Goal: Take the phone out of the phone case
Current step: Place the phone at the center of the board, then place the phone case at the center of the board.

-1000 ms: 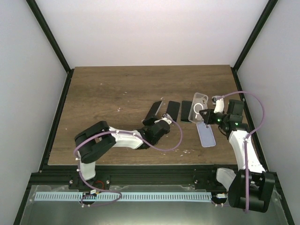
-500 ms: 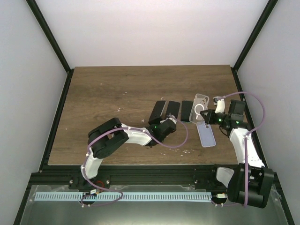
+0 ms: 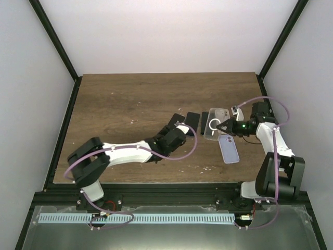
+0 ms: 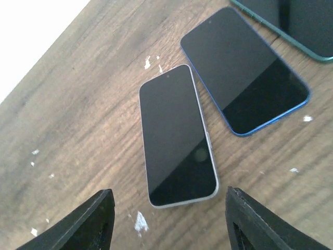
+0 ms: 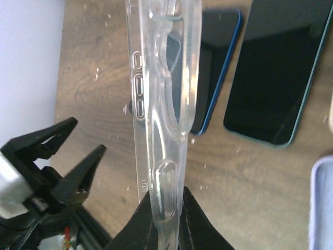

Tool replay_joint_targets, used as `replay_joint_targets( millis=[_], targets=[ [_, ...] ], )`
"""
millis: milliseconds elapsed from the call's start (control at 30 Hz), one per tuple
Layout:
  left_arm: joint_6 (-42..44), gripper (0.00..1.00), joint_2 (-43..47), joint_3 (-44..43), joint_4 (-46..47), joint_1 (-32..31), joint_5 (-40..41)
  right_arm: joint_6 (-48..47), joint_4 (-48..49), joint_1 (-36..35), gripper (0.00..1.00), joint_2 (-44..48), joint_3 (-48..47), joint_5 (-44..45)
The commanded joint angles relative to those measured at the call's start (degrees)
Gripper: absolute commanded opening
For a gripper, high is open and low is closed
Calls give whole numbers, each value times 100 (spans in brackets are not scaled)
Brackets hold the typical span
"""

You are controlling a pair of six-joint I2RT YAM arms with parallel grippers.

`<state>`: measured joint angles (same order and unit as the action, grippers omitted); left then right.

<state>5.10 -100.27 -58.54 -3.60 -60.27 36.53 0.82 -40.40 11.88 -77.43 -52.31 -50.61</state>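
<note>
Pinched by the right tool: a clear plastic phone case, gripped at one end between fingers pressed onto its wall. Held clear of the brown wooden tabletop and turned edge-on to the right wrist camera, with wood and dark phones showing through it.

Just beside the case, on its near side, flat on the tabletop: an empty pale lavender phone case with rounded corners. Apart from the clear case and not touching it.

Left of the case, in a row, face-up, all with black screens: a green-edged phone, a blue-edged phone and a silver-edged phone.

Poised over the near end of the silver-edged phone: the left tool, fingers spread wide to either side, holding nothing.
</note>
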Motion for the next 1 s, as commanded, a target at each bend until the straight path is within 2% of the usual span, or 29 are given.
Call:
replay_joint_targets(
  millis=[0,267,633,967],
  targets=[
    [-1149,60,734,489,-327,-2,-716,-14,-740,-1,1,-50,154,-179],
    [-1731,61,1713,1113,-448,-4,-1063,235,-790,-484,1,-209,749,80],
    [-1814,61,2101,1411,-366,-2,-1009,414,-741,-1560,1,-539,918,334],
    [-1811,61,2170,1481,-263,-7,-1007,603,-619,-1620,2,-1228,913,1066]
  ],
)
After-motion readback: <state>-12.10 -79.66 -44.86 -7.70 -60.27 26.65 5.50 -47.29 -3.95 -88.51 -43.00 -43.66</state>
